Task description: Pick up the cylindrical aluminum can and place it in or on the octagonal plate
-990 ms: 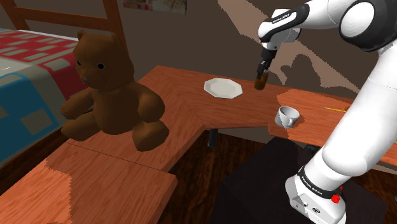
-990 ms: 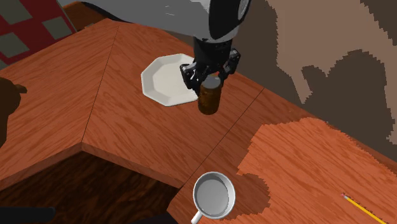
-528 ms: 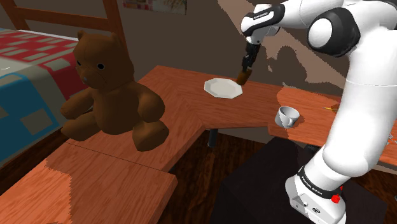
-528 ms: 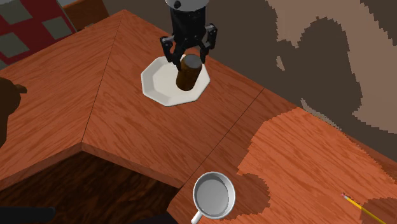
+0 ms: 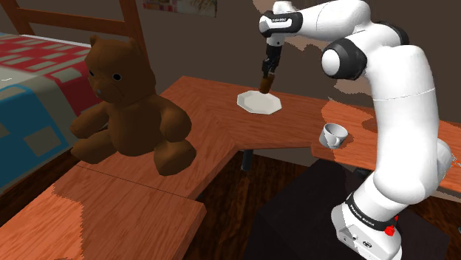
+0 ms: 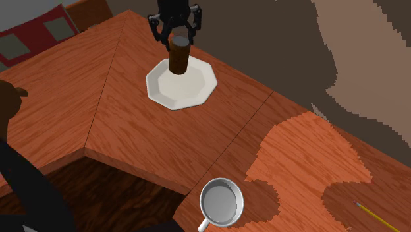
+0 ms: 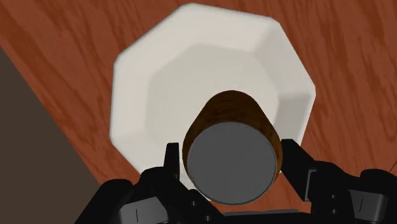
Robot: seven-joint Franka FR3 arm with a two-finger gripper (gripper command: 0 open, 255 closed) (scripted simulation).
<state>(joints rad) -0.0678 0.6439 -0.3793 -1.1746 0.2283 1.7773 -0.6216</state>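
Note:
A brown cylindrical can point(image 6: 179, 56) with a flat grey top hangs upright over the far part of the white octagonal plate point(image 6: 194, 89). My black gripper point(image 6: 176, 41) comes down from above and is shut on the can's upper end. In the wrist view the fingers point(image 7: 170, 160) clasp the can point(image 7: 232, 149) on both sides, with the plate point(image 7: 184, 76) beneath it. In the shoulder view the can point(image 5: 266, 83) hangs just above the plate point(image 5: 258, 103), under the gripper point(image 5: 267, 74). Whether the can's base touches the plate I cannot tell.
A grey cup point(image 6: 220, 202) stands on the wooden table near its front edge, and a yellow pencil point(image 6: 377, 219) lies further along. A big brown teddy bear point(image 5: 129, 103) sits on the nearer table section, with a bed point(image 5: 29, 81) behind it. A floor gap opens between the table sections.
The arm has carried the can toward the shoulder view's left, from beside the plate to over it. The cup, pencil and bear have not moved.

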